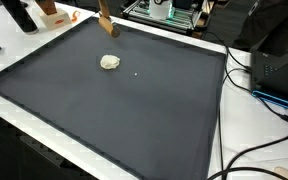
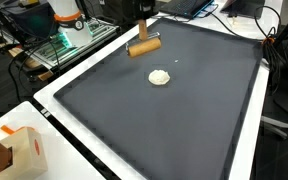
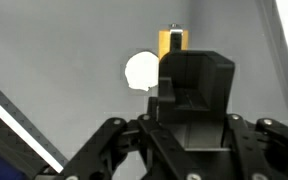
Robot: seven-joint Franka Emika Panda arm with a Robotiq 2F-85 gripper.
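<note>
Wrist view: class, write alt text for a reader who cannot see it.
The gripper enters from the bottom edge, holding a wooden piece that shows beyond its black finger. A white round lump lies left of the finger on a grey mat.

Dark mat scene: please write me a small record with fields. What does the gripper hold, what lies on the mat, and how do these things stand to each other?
surface: dark mat on a white table
gripper: gripper holding a wooden roller
roller place: near one edge of the mat, in both exterior views
on the mat: one pale, roundish dough lump
roller and lump: apart, not touching
roller and mat: contact cannot be told
</note>
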